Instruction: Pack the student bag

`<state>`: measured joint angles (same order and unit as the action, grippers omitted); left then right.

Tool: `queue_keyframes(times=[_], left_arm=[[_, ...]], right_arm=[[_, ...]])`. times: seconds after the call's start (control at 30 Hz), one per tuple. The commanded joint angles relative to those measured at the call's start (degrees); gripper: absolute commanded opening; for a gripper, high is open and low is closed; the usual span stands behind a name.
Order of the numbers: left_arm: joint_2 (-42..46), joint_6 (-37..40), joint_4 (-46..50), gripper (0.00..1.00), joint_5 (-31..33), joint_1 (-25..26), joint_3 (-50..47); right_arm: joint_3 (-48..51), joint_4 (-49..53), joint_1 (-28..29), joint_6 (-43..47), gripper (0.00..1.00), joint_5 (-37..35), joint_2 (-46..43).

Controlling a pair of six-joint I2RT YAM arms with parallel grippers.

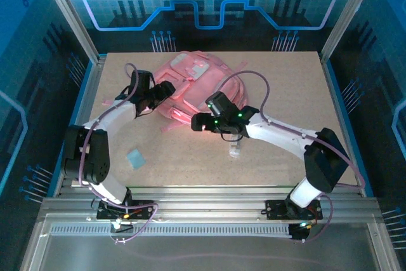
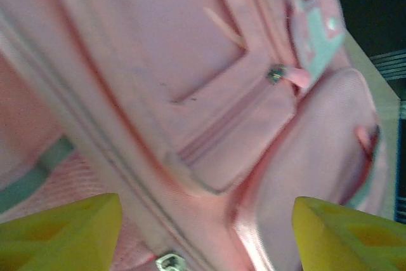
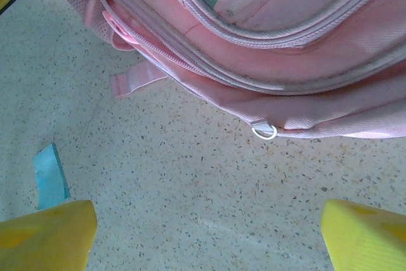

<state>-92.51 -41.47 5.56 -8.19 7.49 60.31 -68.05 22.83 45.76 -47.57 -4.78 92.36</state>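
Pink soft fabric student bag (image 1: 196, 84), a large backpack with zipped pockets and pale patches, lies flat at the far middle of the speckled beige table (image 1: 266, 169), with loose strap ends on the tabletop beside it. At the bag's left edge, the left gripper (image 1: 166, 91), yellow-fingered, has its jaws spread wide over a zipped front pocket (image 2: 209, 138) and is grasping nothing. At the bag's near edge, the right gripper (image 1: 194, 122) is likewise released, with bare tabletop between its fingers. A small metal ring (image 3: 264, 132) hangs at the bag's near seam. A flat pale blue square (image 1: 135, 157) lies near left, apart from the bag.
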Motion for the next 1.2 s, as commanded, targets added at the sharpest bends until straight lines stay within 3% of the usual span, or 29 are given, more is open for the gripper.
queue_keyframes(times=[0.0,0.2,0.3,0.33,0.43,0.47,0.67,0.77,0.97,1.17], left_arm=[[-1.88,-1.81,-2.86,0.71,4.61,-0.80,-1.44],[-8.61,-4.22,-6.66,0.67,4.44,-1.69,-0.50],[-12.58,-4.77,-7.32,0.59,3.53,-1.69,2.10],[-13.91,-5.11,-7.59,0.49,2.96,-1.69,3.06],[-15.59,-6.58,-9.79,0.04,0.90,-1.69,4.05],[-15.25,-7.34,-10.79,0.00,0.14,-1.63,3.79],[-6.91,-12.85,-16.11,0.00,-1.04,0.30,-2.30],[-2.44,-15.66,-18.24,0.00,-0.97,1.16,-5.91],[3.37,-20.63,-22.24,0.00,-0.07,2.00,-11.44],[4.49,-22.85,-23.72,0.00,-0.14,3.72,-12.80]], right_arm=[[-2.78,0.18,1.21,-1.17,0.92,-3.26,1.86],[-3.80,0.83,1.95,-1.36,0.92,-4.23,3.17],[-4.13,-0.19,2.48,-1.04,0.92,-3.82,3.41],[-4.51,-0.67,2.75,-1.10,0.92,-3.80,3.72],[-6.08,-2.19,3.58,-1.41,0.89,-2.76,5.28],[-6.65,-2.80,3.70,-1.61,0.87,-2.17,6.08],[-12.39,-6.61,4.95,-3.63,0.61,-0.04,12.76],[-15.66,-8.49,4.83,-4.43,0.54,0.42,15.84],[-21.38,-10.10,4.27,-7.75,0.44,0.12,21.40],[-22.25,-13.22,3.90,-14.33,0.43,0.54,25.59]])
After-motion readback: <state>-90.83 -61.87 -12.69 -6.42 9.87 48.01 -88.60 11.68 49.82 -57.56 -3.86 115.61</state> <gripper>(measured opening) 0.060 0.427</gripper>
